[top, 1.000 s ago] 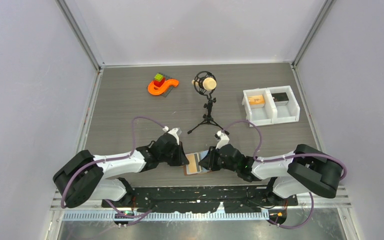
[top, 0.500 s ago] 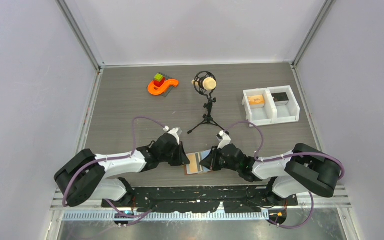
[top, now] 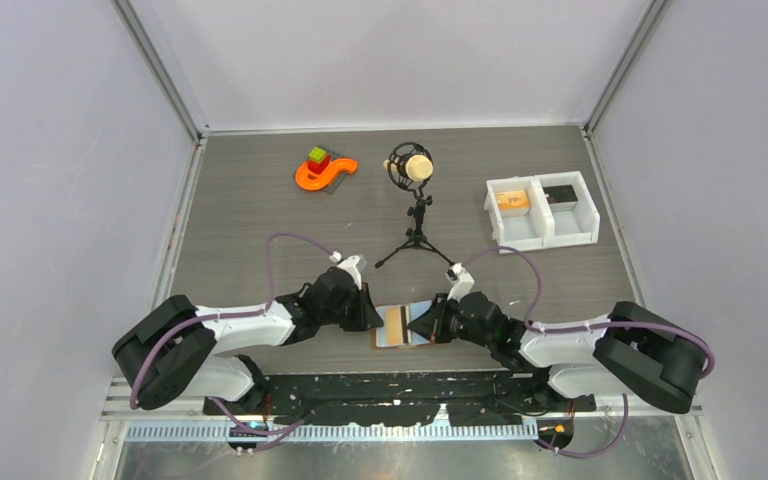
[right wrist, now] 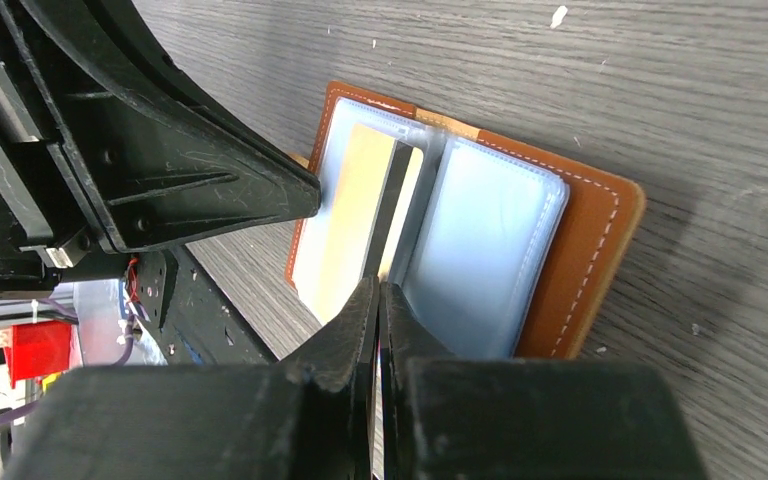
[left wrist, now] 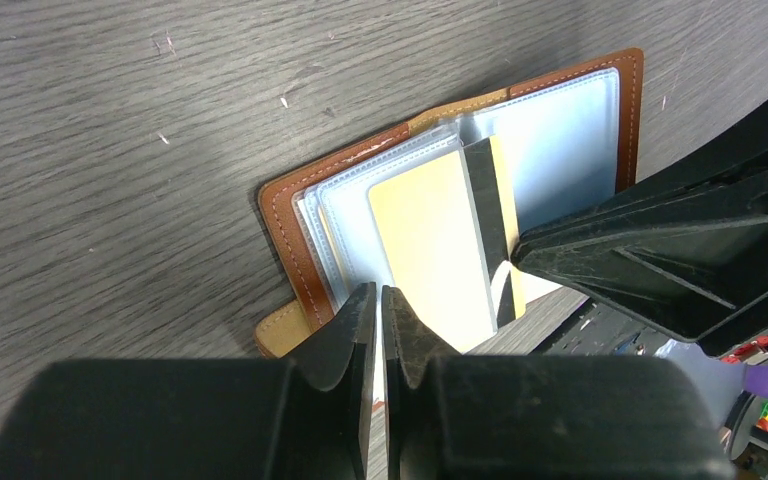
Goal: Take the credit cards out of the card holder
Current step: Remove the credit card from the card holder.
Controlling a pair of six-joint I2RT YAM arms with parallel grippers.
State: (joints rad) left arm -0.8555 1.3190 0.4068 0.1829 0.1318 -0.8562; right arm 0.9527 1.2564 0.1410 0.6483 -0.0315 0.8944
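The brown leather card holder (top: 388, 338) (left wrist: 280, 230) (right wrist: 590, 250) lies open at the table's near edge, its pale blue sleeves fanned out. My left gripper (top: 370, 316) (left wrist: 380, 292) is shut on the lower edge of a clear sleeve page on the holder's left side. A yellow credit card (left wrist: 430, 240) (right wrist: 345, 220) shows in that page. Its edge with a dark stripe (left wrist: 482, 215) (right wrist: 392, 205) sticks out of the page, and my right gripper (top: 423, 322) (right wrist: 378, 290) is shut on its end.
A microphone on a small tripod (top: 412, 170) stands behind the holder. An orange toy with blocks (top: 322, 172) sits at the back left, a white two-compartment bin (top: 542, 212) at the back right. The black base frame (top: 410, 385) runs along the near edge.
My right gripper has shut and its arm has drawn back to the right, uncovering more of the holder's blue inside. The left gripper has stayed shut in place.
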